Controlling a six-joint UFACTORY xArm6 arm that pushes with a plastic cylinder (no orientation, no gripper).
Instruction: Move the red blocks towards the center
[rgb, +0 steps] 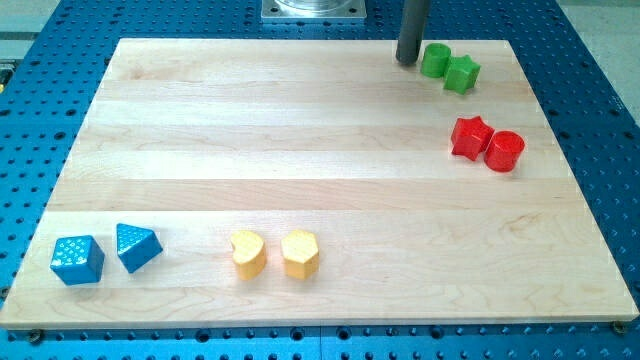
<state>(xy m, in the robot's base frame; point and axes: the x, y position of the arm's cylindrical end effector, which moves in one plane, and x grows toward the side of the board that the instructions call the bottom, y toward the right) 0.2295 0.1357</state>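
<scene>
A red star block and a red cylinder sit touching each other at the view's right, in the upper half of the wooden board. My tip rests near the board's top edge, up and to the left of the red blocks. It stands just left of a green cylinder, close to it, and touch cannot be told. A green star block touches the green cylinder on its right.
A blue cube and a blue wedge-like block lie at the bottom left. Two yellow blocks, a rounded one and a hexagonal one, lie at the bottom middle. A metal mount sits beyond the top edge.
</scene>
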